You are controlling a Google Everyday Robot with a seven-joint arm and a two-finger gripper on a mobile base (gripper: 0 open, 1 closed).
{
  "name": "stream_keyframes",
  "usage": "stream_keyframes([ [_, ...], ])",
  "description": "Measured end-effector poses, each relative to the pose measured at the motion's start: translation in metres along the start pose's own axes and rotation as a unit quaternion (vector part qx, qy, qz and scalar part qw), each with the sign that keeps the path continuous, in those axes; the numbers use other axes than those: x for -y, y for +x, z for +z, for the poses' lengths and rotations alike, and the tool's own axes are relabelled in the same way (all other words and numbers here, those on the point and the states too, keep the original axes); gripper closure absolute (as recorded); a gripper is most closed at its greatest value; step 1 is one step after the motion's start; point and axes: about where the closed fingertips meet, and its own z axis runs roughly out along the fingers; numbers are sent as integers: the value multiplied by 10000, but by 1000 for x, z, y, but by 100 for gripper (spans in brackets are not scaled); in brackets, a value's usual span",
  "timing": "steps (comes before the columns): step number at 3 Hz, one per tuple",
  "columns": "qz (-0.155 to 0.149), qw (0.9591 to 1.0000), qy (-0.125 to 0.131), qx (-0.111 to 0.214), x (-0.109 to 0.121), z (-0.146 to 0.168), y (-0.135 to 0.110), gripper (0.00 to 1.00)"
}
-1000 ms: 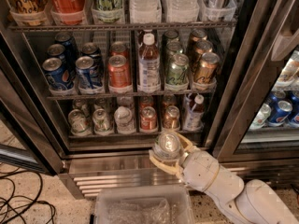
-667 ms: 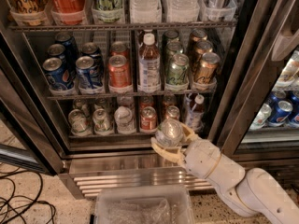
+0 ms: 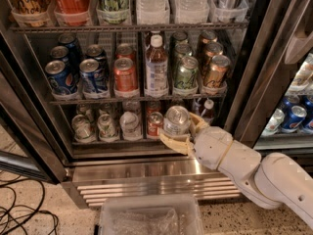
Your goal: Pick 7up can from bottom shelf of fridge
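The fridge (image 3: 254, 72) stands open in the camera view, with its steel grille (image 3: 146, 190) at the base. My gripper (image 3: 182, 132) is at the front of the bottom shelf (image 3: 117, 142), right of centre. It is shut on the 7up can (image 3: 176, 120), a pale can with a shiny silver top. A tan finger (image 3: 171, 144) curves under the can and the other (image 3: 198, 123) sits at its right. The can is held upright at the level of the shelf's front rail. My white arm (image 3: 244, 168) comes in from the lower right.
Several pale cans (image 3: 105, 126) and a red can (image 3: 155, 124) stand on the bottom shelf, with a small bottle (image 3: 208, 109) behind my gripper. Above is a rack of blue, red, green and copper cans. A clear plastic bin (image 3: 151, 218) lies on the floor below. Cables (image 3: 19, 214) lie at the left.
My gripper has risen with the can, from in front of the steel base up to the front of the bottom shelf. The arm has shifted up with it.
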Motion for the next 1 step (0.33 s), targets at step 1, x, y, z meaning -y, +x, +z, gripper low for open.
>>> stream_keyframes([
  [1, 0, 10000, 0, 0, 0, 0, 0, 100],
])
